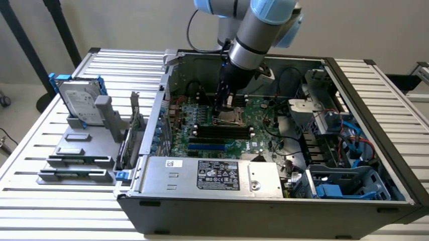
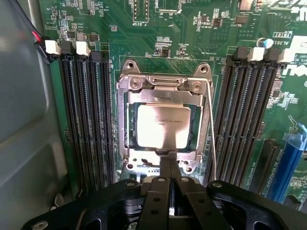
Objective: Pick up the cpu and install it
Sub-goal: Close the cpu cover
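— With the tool (image 2: 169, 168) down inside the case, are its fingers apart?
— No, I see them pressed together, tips right at the edge of the socket frame (image 2: 163, 82).
— And the cpu (image 2: 162, 125)?
— Lying flat in that socket on the green motherboard (image 2: 163, 43), with memory slots (image 2: 88, 120) on either side, inside the open computer case (image 1: 268, 213).

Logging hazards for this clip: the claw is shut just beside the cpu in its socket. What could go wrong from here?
1. The shut claw hangs at the edge of the socket frame; a sideways slip might scrape the cpu or shift it.
2. The thin lever wire runs along the socket; the claw could snag it.
3. Memory slots flank the socket closely, so a drifting claw might strike them.
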Controlling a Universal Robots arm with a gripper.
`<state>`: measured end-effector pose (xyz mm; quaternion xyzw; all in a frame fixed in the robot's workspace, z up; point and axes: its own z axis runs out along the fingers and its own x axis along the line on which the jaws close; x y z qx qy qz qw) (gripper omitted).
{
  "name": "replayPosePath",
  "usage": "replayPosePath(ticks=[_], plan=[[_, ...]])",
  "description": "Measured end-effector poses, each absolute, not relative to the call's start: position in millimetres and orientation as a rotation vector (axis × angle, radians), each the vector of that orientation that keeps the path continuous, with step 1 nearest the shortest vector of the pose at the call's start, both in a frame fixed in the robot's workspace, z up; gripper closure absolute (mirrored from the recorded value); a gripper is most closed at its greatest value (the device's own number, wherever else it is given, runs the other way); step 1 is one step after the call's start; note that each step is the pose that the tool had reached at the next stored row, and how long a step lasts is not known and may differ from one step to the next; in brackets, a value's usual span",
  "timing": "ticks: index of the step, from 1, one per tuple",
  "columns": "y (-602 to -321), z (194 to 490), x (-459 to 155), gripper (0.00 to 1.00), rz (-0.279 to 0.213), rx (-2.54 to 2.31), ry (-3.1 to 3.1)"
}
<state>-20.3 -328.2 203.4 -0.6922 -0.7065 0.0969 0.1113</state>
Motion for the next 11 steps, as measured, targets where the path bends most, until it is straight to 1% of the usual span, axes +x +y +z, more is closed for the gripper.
replayPosePath(ticks=[6,9,11], plan=[[-328.6,198.5,-21.2,0.89,0.237,-2.017,-2.069],[-328.5,198.8,-21.3,0.89,0.225,-2.011,-2.067],[-328.7,205.1,-21.3,0.89,0.223,-2.010,-2.066]])
